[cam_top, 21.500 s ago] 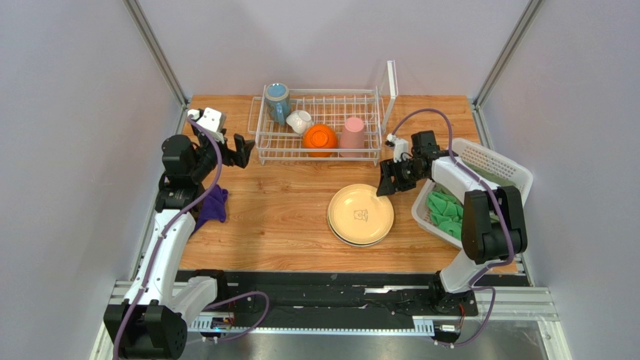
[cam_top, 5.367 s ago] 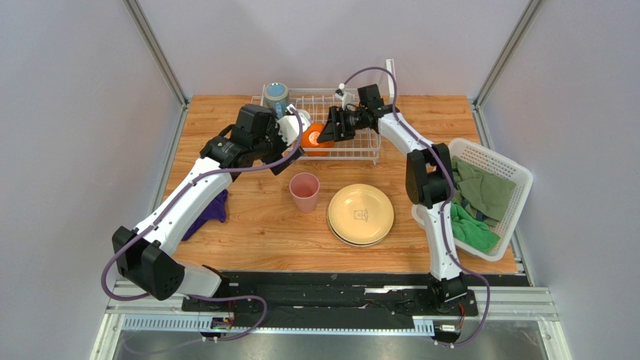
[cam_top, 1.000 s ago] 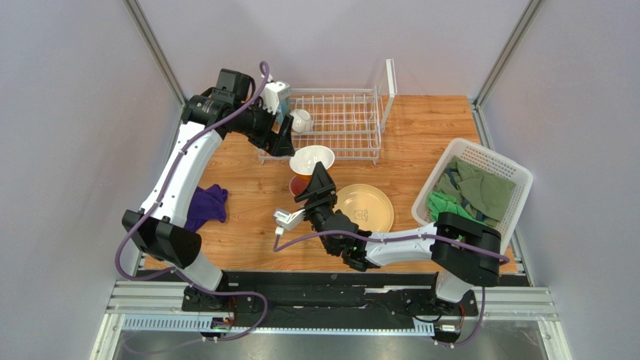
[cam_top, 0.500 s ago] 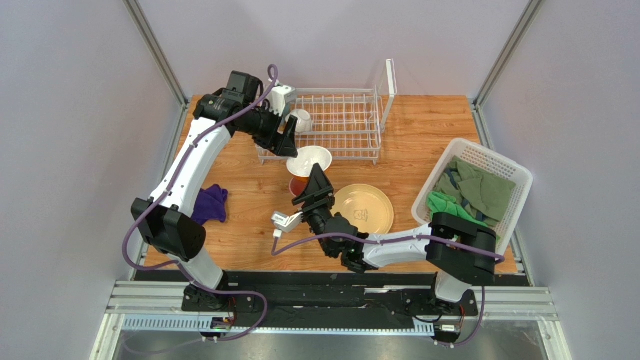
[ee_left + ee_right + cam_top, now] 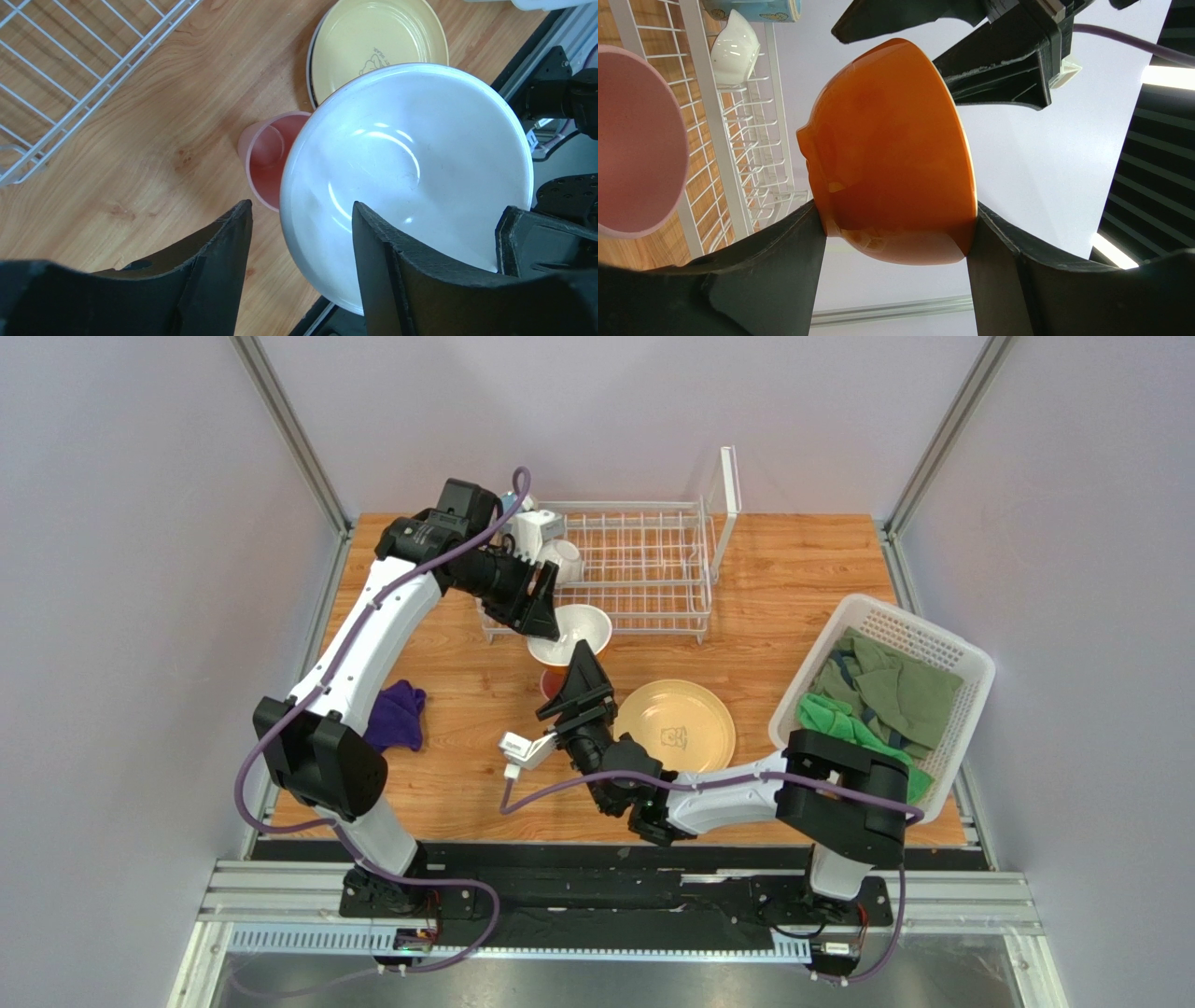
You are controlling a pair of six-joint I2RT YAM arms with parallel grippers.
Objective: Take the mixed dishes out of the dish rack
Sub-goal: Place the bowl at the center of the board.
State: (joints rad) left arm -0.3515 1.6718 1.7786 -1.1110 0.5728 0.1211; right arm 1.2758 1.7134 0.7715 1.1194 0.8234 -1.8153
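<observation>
- Above the pink tumbler on the worktop, we see the right pincer clamped on the orange bowl, mouth up, clear of the dish rack.
- Our left pincer hangs spread just over the bowl's rack-side rim, so the bowl lies straight below it.
- Half a second ago that pincer sat nearer the rack.

Wooden tabletop between pale grey walls
</observation>
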